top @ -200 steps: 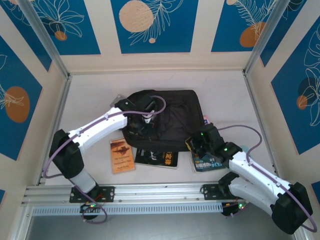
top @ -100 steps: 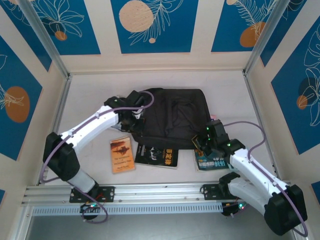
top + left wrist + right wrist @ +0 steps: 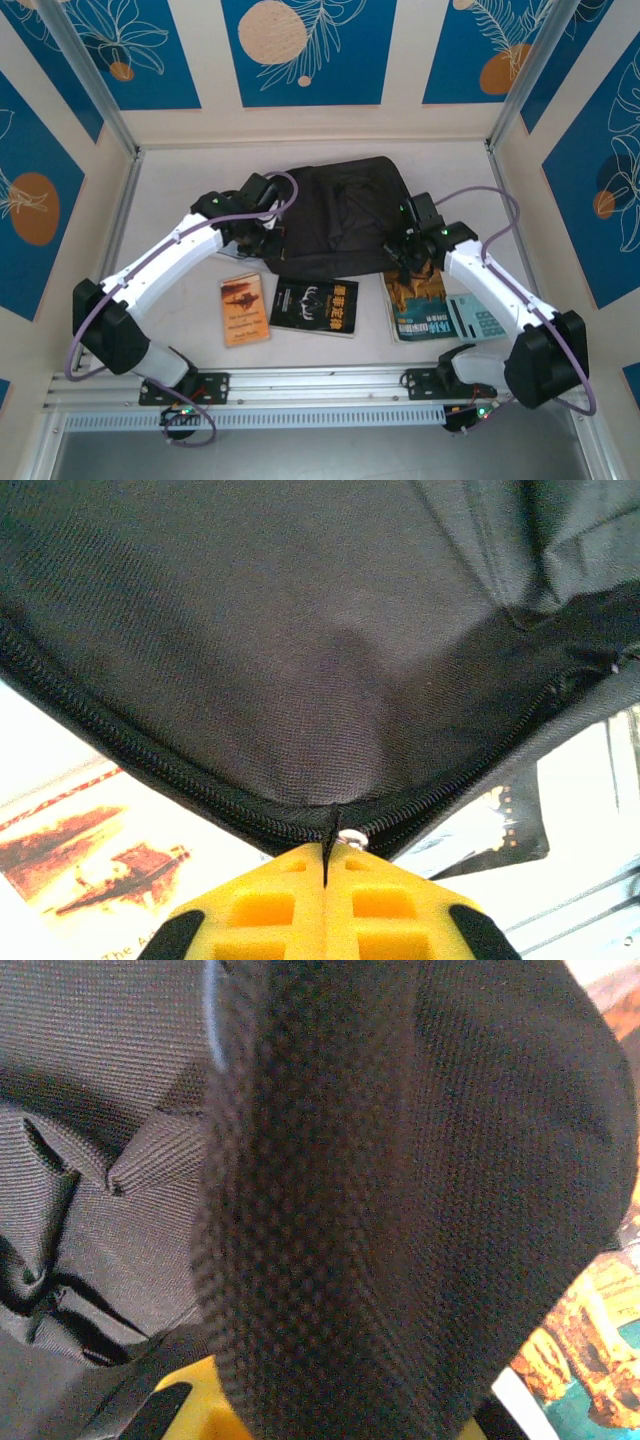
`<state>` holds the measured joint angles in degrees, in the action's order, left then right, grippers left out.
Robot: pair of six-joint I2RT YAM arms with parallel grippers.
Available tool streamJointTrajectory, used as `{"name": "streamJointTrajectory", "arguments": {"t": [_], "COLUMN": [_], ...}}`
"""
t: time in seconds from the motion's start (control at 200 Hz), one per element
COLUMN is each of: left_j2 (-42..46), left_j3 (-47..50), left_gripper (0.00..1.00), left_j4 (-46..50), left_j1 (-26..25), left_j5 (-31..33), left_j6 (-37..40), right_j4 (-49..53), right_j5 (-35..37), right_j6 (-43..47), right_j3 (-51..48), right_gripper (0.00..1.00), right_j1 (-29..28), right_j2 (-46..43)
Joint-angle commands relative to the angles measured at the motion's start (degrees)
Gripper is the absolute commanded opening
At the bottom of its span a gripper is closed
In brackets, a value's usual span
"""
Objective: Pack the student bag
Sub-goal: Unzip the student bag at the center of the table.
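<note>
The student bag (image 3: 340, 215), a large black fabric backpack, lies at the middle of the table. My left gripper (image 3: 268, 232) is at its left edge. In the left wrist view the yellow fingers (image 3: 280, 890) are pressed together on a thin black zipper pull (image 3: 329, 830), with a small metal slider beside it. The bag's zipper (image 3: 150, 765) curves just above. My right gripper (image 3: 405, 255) is at the bag's right near corner. In the right wrist view a padded mesh part of the bag (image 3: 400, 1210) hangs over the jaws, shut on it, and hides all but a yellow finger (image 3: 195, 1400).
Near the front lie an orange book (image 3: 244, 308), a black book (image 3: 315, 306) and a teal-and-yellow book (image 3: 418, 300), with a pale teal item (image 3: 482, 320) beside it. Metal frame posts and patterned walls close in the table on three sides.
Both arms have moved toward the back of the table, pulling the bag with them. The bag has come off the teal-and-yellow book, which now lies uncovered.
</note>
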<state>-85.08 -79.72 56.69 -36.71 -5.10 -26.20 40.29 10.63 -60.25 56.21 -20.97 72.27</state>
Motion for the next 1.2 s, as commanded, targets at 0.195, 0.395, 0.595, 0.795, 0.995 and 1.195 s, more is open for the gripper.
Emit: {"name": "streamJointTrajectory", "arguments": {"t": [0.195, 0.395, 0.595, 0.795, 0.995, 1.195], "left_j2": [-0.9, -8.1, -11.3, -10.0, -8.2, -6.1], "left_j3": [-9.4, -16.6, -18.8, -16.0, -13.8, -10.1], "left_gripper": [0.00, 0.00, 0.00, 0.00, 0.00, 0.00], "left_j4": [0.6, 0.7, 0.3, -1.0, -1.4, -2.4], "left_j1": [-5.1, -5.3, -5.4, -5.4, -5.4, -5.4], "left_j5": [-4.9, -6.1, -7.1, -7.9, -7.4, -7.6], "left_j6": [4.1, -0.9, -2.2, -2.7, -2.0, -1.2], "right_j4": [11.6, 16.4, 7.7, -2.8, -5.1, -9.8], "right_j5": [5.8, -0.3, -14.4, -17.4, -16.7, -16.0], "right_j6": [4.3, 4.7, -12.0, -22.5, -23.3, -23.1], "right_j3": [15.3, 20.0, 11.1, 8.2, 9.3, 7.2], "right_gripper": [0.36, 0.59, 0.63, 0.65, 0.68, 0.56], "right_j1": [7.4, 4.1, 1.0, -3.6, -5.8, -6.4], "right_j2": [11.5, 10.6, 3.8, 5.9, 11.6, 15.1]}}
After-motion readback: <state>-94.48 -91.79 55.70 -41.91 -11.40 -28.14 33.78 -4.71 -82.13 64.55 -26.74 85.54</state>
